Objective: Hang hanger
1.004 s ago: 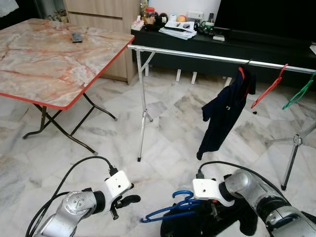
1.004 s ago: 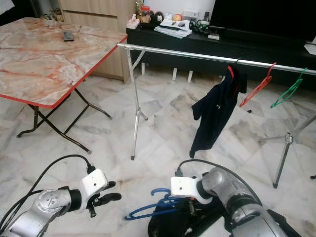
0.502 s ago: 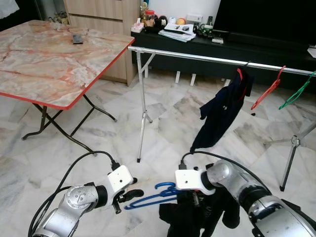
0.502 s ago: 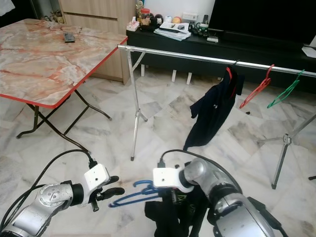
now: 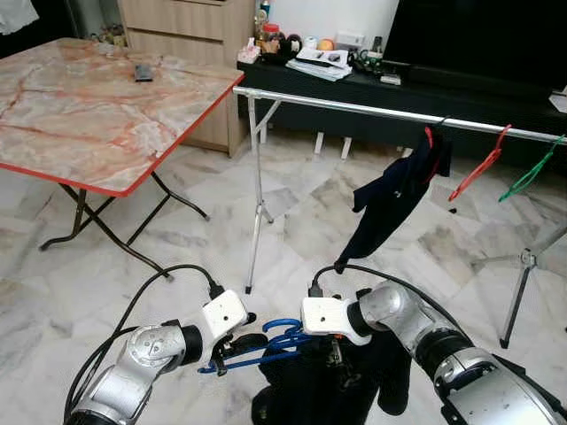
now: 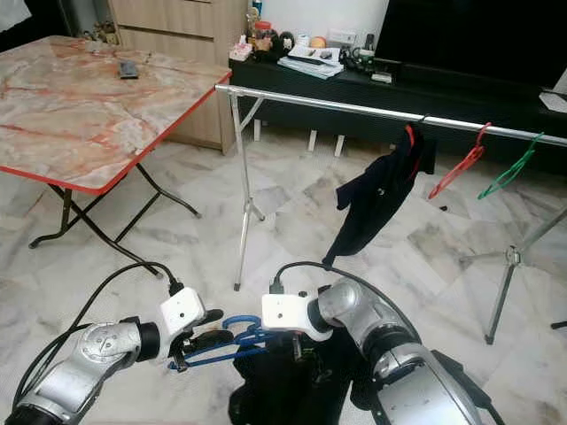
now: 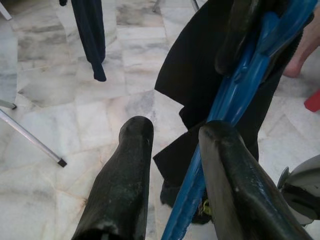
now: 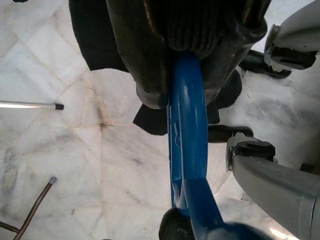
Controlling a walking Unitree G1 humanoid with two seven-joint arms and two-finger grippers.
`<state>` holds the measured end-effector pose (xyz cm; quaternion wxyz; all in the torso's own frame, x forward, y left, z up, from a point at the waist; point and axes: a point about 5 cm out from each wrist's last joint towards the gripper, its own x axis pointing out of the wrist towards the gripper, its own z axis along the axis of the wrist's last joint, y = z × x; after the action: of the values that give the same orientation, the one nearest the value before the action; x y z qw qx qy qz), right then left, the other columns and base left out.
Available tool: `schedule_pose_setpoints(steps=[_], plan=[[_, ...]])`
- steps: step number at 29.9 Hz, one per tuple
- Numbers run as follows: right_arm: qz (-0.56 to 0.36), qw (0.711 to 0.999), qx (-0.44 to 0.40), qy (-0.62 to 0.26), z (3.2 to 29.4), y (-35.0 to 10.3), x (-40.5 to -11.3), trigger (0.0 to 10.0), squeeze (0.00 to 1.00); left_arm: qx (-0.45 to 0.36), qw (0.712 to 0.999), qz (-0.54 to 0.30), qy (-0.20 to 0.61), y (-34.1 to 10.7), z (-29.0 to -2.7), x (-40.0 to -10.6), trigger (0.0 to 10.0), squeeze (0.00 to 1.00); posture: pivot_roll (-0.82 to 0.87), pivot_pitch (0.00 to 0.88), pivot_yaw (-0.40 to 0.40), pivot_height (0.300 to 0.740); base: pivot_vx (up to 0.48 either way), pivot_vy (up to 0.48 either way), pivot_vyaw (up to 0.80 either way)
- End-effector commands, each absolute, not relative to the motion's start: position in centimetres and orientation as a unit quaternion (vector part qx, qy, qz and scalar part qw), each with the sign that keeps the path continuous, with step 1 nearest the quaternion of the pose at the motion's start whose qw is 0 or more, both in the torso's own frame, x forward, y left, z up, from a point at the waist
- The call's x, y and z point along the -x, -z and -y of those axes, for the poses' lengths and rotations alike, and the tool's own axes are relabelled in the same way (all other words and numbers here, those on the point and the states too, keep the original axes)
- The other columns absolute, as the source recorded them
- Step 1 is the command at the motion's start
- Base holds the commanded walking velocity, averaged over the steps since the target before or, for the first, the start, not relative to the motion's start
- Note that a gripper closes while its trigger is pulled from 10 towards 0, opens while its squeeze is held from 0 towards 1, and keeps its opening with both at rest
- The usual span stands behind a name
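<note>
At the far left stands a folding table with a marbled top and red edge, bearing a small dark remote; it plays no part here.

Near the bottom left, the left pincer reaches to the lower bar of the blue hanger. In the left wrist view its two black fingers stand apart, with the blue bar running between them close against one finger, so the pincer looks open and set to take the bar, not clamped on it. That placement probably serves to steady the hanger's free end.

Just right of it, the right pincer is closed on the blue hanger near its neck, and a black garment hangs from the hanger over the marble floor. Held there, the hook is left free for the rail.

Farther back, the silver clothes rail runs across the room. On its right part hang a dark navy shirt, then a red hanger and a green hanger. The bare stretch of rail to the left of the shirt is the likely spot for the blue hanger, which sits low and well short of it.
</note>
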<state>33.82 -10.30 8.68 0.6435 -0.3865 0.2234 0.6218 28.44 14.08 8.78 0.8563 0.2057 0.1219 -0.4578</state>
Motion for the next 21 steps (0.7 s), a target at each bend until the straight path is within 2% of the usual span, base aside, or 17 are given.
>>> schedule_pose_setpoints(steps=[1, 9, 14, 21], plan=[[-0.209, 0.65, 0.39, -0.618, 9.98, -9.24, -34.16, 10.0, 0.0, -0.208, 0.845, -0.128, 0.476, -8.82, -13.81, -28.48, 10.0, 0.0, 0.12, 0.0, -0.088, 0.74, 0.0, 0.0, 0.0], [-0.213, 0.648, 0.397, -0.615, 10.06, -8.82, -33.99, 10.0, 0.0, -0.23, 0.835, -0.142, 0.479, -8.52, -14.31, -28.33, 10.0, 0.0, 0.13, 0.0, -0.086, 0.74, 0.0, 0.0, 0.0], [-0.218, 0.642, 0.415, -0.607, 10.34, -8.54, -33.98, 10.0, 0.0, -0.247, 0.816, -0.159, 0.499, -8.45, -14.32, -28.08, 10.0, 0.0, 0.13, 0.0, -0.085, 0.74, 0.0, 0.0, 0.0], [-0.198, 0.672, 0.405, -0.587, 9.89, -8.94, -34.41, 10.0, 0.0, -0.236, 0.817, -0.153, 0.503, -8.81, -14.03, -28.23, 10.0, 0.0, 0.13, 0.015, -0.087, 0.74, 0.0, 0.0, 0.0]])
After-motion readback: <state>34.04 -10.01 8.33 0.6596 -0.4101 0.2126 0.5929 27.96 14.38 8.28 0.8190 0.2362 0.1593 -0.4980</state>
